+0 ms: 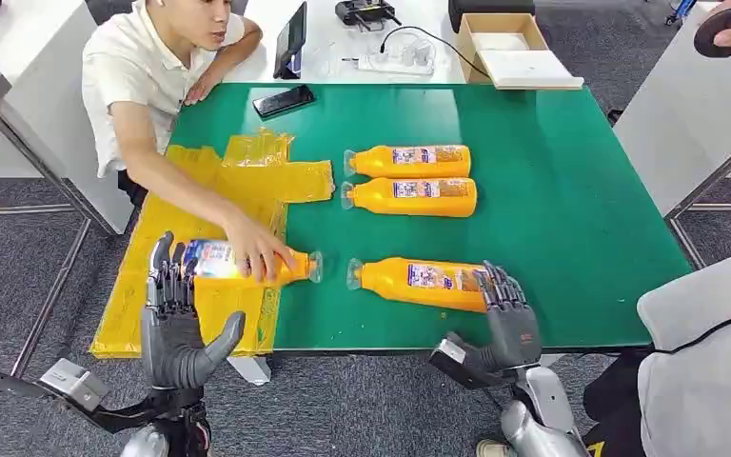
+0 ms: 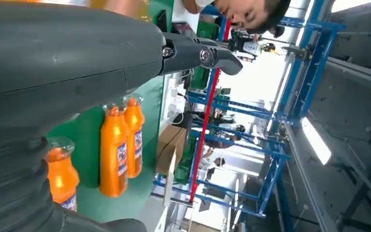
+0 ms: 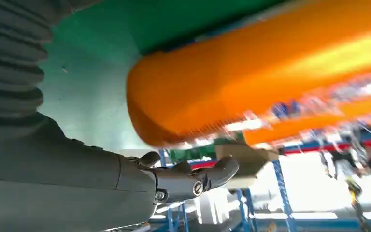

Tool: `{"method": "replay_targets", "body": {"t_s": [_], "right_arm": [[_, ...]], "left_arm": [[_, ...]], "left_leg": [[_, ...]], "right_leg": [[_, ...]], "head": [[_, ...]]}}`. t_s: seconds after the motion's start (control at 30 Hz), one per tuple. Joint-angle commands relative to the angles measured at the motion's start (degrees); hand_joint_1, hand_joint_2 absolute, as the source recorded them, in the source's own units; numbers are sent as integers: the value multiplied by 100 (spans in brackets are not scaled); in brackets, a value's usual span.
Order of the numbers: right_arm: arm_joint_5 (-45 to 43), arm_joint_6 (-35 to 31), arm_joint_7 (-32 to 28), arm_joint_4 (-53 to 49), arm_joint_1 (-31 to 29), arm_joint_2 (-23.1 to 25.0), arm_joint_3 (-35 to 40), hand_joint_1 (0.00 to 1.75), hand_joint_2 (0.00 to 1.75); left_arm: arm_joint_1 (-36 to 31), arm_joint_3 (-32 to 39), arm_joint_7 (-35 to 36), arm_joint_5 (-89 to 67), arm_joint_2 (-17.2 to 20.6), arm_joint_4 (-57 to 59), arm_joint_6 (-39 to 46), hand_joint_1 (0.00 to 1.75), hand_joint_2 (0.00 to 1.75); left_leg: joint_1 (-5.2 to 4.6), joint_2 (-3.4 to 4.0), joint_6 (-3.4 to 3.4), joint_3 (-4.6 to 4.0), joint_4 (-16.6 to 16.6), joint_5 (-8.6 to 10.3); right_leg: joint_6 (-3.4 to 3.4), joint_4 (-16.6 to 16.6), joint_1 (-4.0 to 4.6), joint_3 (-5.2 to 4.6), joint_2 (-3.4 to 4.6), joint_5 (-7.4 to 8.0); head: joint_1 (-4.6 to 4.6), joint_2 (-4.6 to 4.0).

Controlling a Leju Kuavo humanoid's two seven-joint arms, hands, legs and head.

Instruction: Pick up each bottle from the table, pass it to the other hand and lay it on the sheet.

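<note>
Four orange bottles lie on the green table. One bottle lies on the yellow sheet, with a person's hand resting on it. My left hand stands open just by that bottle's base, fingers up, holding nothing. The near bottle lies on the bare green; my right hand is at its base with fingers over the end and the thumb apart. In the right wrist view this bottle looms close above the fingers. Two more bottles lie side by side further back.
A seated person leans in from the far left corner. A phone lies on the table's far edge, with a tablet, a power strip and a cardboard box beyond. Another person stands at the right front.
</note>
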Motion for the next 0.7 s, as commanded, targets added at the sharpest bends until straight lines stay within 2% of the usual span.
{"method": "replay_targets", "body": {"t_s": [0.03, 0.4, 0.6, 0.7], "right_arm": [[526, -382, 771, 1142, -712, -220, 324, 0, 175], [498, -261, 744, 1193, -823, -207, 342, 0, 175], [868, -381, 968, 1525, -1207, -74, 629, 0, 175], [778, -229, 920, 1544, -1305, -1, 629, 0, 175]], "left_arm": [[-169, -150, 92, -39, 36, 290, 100, 0, 175], [-220, -164, 106, -43, 37, 313, 98, 0, 175], [-371, -259, 140, -42, 38, 412, 89, 0, 175], [-385, -271, 167, -31, 49, 413, 75, 0, 175]], "left_leg": [[2, 15, -8, 28, -4, -10], [-4, 4, -8, 29, -8, -4], [-3, 14, -7, 26, -4, -5], [-5, 20, -6, 23, -4, -3]], "right_leg": [[-10, -6, 4, 25, 4, -7], [-12, -9, 0, 28, -6, -6], [-10, -6, 0, 22, 4, -3], [-9, -6, -2, 18, 9, 0]], "head": [[0, 0], [0, 0], [0, 0], [0, 0]]}}
